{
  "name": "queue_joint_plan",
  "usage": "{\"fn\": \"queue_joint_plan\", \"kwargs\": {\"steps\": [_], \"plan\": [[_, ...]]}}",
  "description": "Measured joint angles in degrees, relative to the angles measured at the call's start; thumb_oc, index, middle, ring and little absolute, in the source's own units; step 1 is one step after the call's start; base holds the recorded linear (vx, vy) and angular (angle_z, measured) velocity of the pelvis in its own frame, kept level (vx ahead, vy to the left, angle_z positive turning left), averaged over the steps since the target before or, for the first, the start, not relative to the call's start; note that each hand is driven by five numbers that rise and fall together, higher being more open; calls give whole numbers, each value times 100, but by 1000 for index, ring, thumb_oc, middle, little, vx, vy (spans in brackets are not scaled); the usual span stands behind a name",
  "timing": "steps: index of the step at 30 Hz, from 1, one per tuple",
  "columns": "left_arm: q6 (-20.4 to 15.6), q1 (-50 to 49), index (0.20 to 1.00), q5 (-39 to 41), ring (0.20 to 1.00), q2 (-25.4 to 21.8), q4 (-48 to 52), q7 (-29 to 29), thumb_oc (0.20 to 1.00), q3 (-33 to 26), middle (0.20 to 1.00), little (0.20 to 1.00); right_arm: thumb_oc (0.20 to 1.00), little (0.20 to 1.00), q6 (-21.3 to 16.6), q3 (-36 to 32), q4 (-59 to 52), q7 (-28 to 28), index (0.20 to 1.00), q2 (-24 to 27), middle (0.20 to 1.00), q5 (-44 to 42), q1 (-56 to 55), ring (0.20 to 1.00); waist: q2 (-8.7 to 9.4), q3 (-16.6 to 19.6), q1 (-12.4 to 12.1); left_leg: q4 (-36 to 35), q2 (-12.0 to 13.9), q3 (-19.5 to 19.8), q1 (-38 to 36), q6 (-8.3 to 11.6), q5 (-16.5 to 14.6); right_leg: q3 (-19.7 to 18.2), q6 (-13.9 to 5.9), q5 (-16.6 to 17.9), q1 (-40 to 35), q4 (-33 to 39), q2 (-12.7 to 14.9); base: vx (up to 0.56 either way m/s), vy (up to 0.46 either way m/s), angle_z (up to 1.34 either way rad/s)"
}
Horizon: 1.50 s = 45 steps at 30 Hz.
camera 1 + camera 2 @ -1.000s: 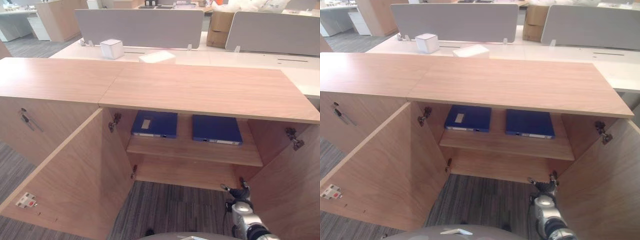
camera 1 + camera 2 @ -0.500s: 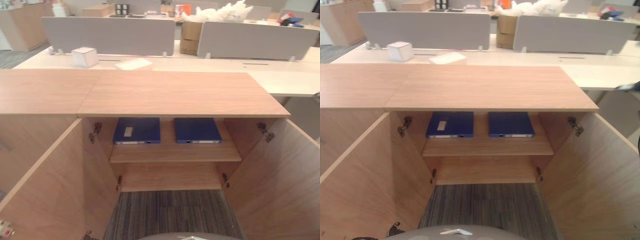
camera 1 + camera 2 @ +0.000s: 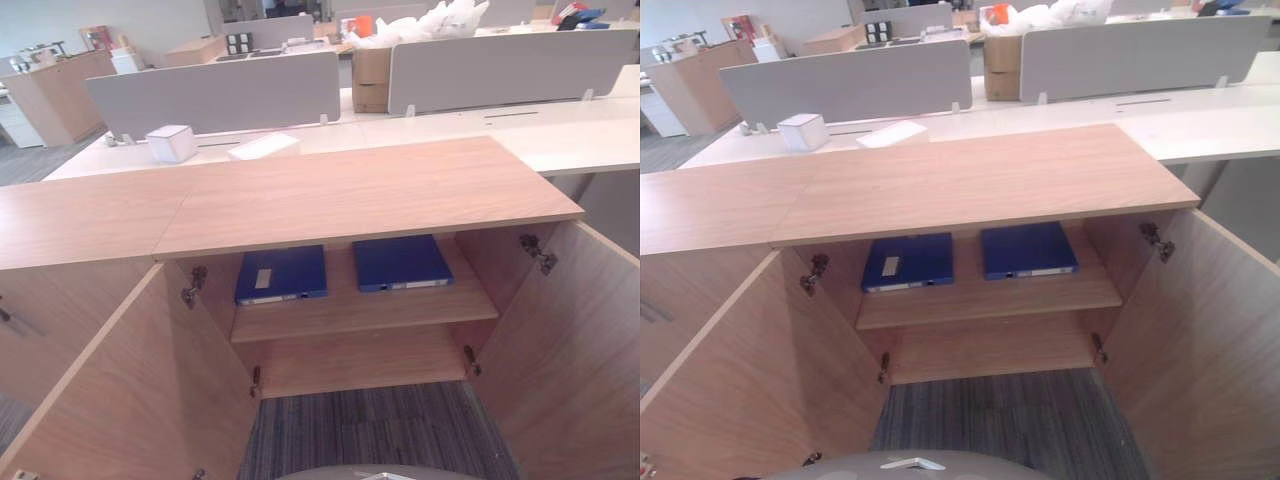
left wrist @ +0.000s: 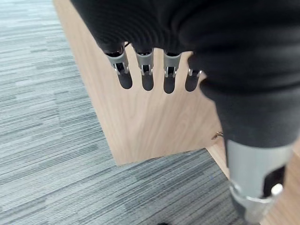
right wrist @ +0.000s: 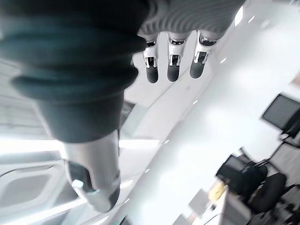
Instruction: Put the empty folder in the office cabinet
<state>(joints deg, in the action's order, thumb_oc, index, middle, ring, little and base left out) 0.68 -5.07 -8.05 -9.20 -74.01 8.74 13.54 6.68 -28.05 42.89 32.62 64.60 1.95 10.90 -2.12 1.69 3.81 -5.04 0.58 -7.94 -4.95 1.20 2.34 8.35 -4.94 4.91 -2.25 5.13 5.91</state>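
Two blue folders lie flat side by side on the upper shelf (image 3: 360,312) of the open office cabinet (image 3: 350,195). The left folder (image 3: 281,274) bears a pale label; the right folder (image 3: 402,263) sits beside it with a small gap between them. Both cabinet doors stand wide open, the left door (image 3: 130,390) and the right door (image 3: 570,350). My left hand (image 4: 146,69) hangs with straight fingers beside a wooden door panel (image 4: 140,126) above the carpet, holding nothing. My right hand (image 5: 171,58) is raised with straight fingers pointing at the ceiling, also holding nothing.
A lower compartment (image 3: 360,362) lies under the shelf. Striped grey carpet (image 3: 380,425) lies in front of the cabinet. Behind it, white desks carry a white box (image 3: 170,143), a white pad (image 3: 264,146), grey dividers (image 3: 215,92) and a cardboard box (image 3: 370,80).
The camera has swung, so the whole scene has shifted. My right hand, low by the right door a second ago, has left the eye views. The folders have not moved.
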Motion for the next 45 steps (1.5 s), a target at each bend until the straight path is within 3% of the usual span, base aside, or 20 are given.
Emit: {"fn": "queue_joint_plan", "kwargs": {"steps": [3,4,5,6,13,20,31,37,39,41,42,43,44,45], "plan": [[75,-1,1000,2,1000,4,-27,158,1000,-2,1000,1000,1000,1000,69,9,301,448,1000,-4,1000,-92,305,1000,-15,-1,-25,1,4,45,10,0,1,14,1,-1,5,0,-11,26,33,3],[75,15,1000,23,1000,-1,-25,281,1000,130,1000,1000,1000,1000,-15,399,1146,817,1000,158,1000,-5,667,1000,0,-8,-109,1,2,72,35,1,0,55,-3,-1,-53,-2,-4,13,50,30],[19,146,1000,36,1000,-34,0,560,1000,530,1000,1000,1000,1000,275,928,4068,1290,1000,762,1000,-142,1728,1000,94,25,-327,2,-18,223,33,5,7,189,-37,-42,-135,-6,15,-1,37,42],[-22,168,1000,42,1000,-31,-16,680,1000,568,1000,1000,1000,1000,451,839,4374,1466,1000,775,1000,-398,1795,1000,134,45,-345,1,-22,264,42,7,8,222,-35,-63,-121,-6,19,0,42,39],[77,-72,1000,110,1000,-4,-243,862,1000,667,1000,1000,1000,1000,524,1277,4909,1539,1000,475,1000,-689,1760,1000,257,69,-410,16,-59,358,52,-8,30,293,-28,-97,-107,-5,50,-5,30,7],[91,20,1000,163,1000,-3,-239,878,1000,669,1000,1000,1000,1000,904,1256,5020,1507,1000,-215,1000,-806,1618,1000,306,58,-427,38,-109,409,37,-23,60,350,-53,-111,-151,-12,94,-23,47,6],[106,64,1000,327,1000,-1,7,975,1000,899,1000,1000,1000,1000,1122,1286,5009,1541,1000,-275,1000,-888,1654,1000,320,13,-374,38,-215,244,33,-86,25,173,-164,-40,-62,-35,190,-59,83,-7],[67,88,1000,328,1000,-82,128,983,1000,935,1000,1000,1000,1000,1126,1307,4998,1551,1000,-275,1000,-995,1731,1000,409,-281,-275,33,-326,1,25,-188,4,-14,-298,48,61,-76,294,-161,62,-20],[64,106,1000,335,1000,-183,231,997,1000,915,1000,1000,1000,1000,1126,1330,4999,1564,1000,-282,1000,-1000,1830,1000,473,-497,-256,58,-333,-130,17,-221,35,-83,-300,161,161,-173,335,-319,-51,-40],[71,225,1000,477,1000,-226,342,1047,1000,890,1000,1000,1000,1000,1113,1541,5016,1580,1000,-384,1000,-1083,2452,1000,308,-823,-295,158,-138,-446,133,-423,161,-67,-657,724,333,-124,226,-265,-37,-60],[66,372,1000,549,1000,-268,445,1081,1000,864,1000,1000,1000,1000,1117,1570,5116,1583,1000,-387,1000,-1222,2713,1000,186,-1006,-303,161,-12,-443,237,-524,135,282,-527,398,516,-566,298,-159,-31,-22],[60,491,1000,552,1000,-279,438,1098,1000,819,1000,1000,1000,1000,1130,1590,5199,1587,1000,-395,1000,-1234,2809,1000,109,-1060,-337,87,58,-461,253,-517,241,388,-425,180,547,-885,394,-211,-110,-18],[61,625,1000,563,1000,-326,442,1113,1000,822,1000,1000,1000,1000,1136,1668,5229,1606,1000,-425,1000,-1305,3011,1000,56,-1072,-454,65,133,-509,264,-554,295,412,-401,-143,575,-1662,694,-78,-78,-21],[53,670,1000,564,1000,-351,429,1141,1000,818,1000,1000,1000,1000,1127,1701,5218,1617,1000,-463,1000,-1335,3090,1000,51,-1066,-556,64,153,-565,236,-527,316,401,-528,-257,464,-1932,883,-84,-102,-32]]}}
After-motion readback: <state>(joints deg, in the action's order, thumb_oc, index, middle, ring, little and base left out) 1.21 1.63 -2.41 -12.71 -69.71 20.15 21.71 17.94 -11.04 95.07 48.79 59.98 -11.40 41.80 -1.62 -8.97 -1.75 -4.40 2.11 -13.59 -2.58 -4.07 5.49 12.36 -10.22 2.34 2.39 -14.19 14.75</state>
